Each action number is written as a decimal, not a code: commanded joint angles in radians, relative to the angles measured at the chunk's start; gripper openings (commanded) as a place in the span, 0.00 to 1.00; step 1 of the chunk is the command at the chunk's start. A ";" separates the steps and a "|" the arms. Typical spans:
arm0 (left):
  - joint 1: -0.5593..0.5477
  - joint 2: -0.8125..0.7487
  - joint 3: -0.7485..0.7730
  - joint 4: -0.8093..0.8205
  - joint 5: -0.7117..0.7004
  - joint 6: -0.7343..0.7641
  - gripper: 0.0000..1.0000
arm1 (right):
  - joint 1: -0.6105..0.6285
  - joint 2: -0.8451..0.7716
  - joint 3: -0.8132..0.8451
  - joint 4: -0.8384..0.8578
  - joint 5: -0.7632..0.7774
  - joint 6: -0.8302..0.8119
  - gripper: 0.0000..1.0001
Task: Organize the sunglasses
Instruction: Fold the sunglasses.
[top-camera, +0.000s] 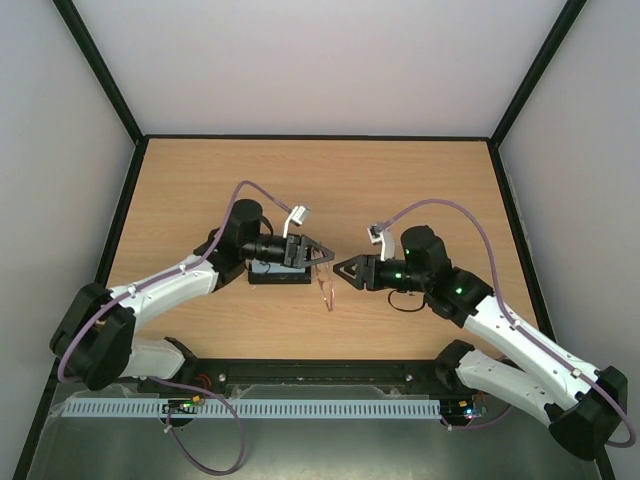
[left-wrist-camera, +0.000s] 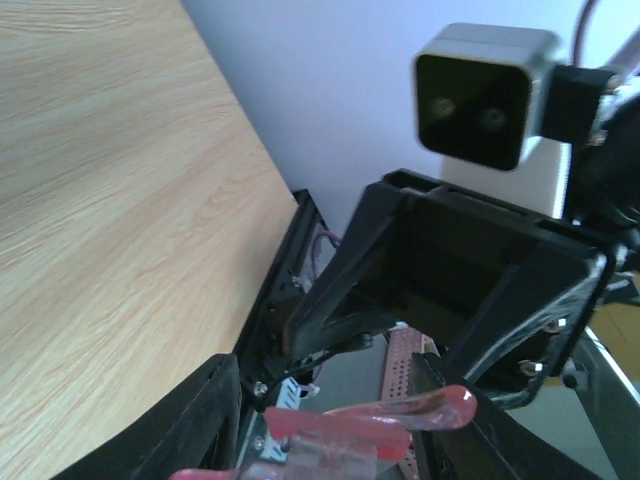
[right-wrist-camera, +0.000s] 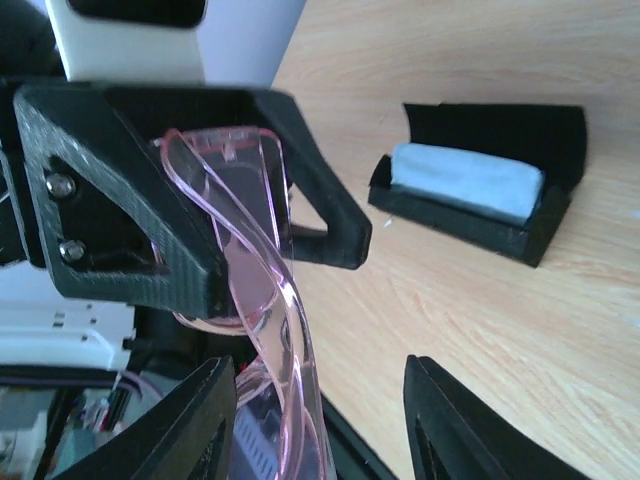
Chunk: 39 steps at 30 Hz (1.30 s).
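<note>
Closest to the near edge, roughly midway between the left and right edges, the sunglasses (top-camera: 327, 287) hang with 1 end pinched tight in the left gripper (top-camera: 322, 256). The rest droops toward the table (top-camera: 300, 180), and I can't tell if the low tip touches the wood.

The right gripper (top-camera: 342, 268) sits nose to nose with the left. Its 2 fingers are spread wide, and the pink frame runs down between them unclamped.

A bit farther back, under the left arm, the black case (right-wrist-camera: 475, 225) lies open with the blue cloth (right-wrist-camera: 465, 178) filling its tray.

Looks to me like a handover or re-grip. I'd close the right slowly on the frame bar, not the lens. That thin plastic will probably flex and slip, so the left shouldn't let go until the right has a firm hold.
</note>
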<state>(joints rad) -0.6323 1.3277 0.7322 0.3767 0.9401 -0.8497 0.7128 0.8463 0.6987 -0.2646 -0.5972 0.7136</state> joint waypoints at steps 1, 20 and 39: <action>-0.016 0.027 0.022 0.172 0.122 -0.075 0.46 | 0.012 -0.015 -0.010 0.035 -0.142 -0.052 0.47; -0.055 0.105 0.030 0.351 0.189 -0.191 0.47 | 0.031 0.001 -0.016 0.068 -0.183 -0.064 0.34; -0.064 0.177 0.005 0.571 0.218 -0.319 0.50 | 0.030 -0.006 -0.018 0.092 -0.164 -0.046 0.10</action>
<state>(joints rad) -0.6895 1.4895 0.7387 0.8589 1.1385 -1.1454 0.7353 0.8482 0.6815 -0.1993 -0.7776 0.6704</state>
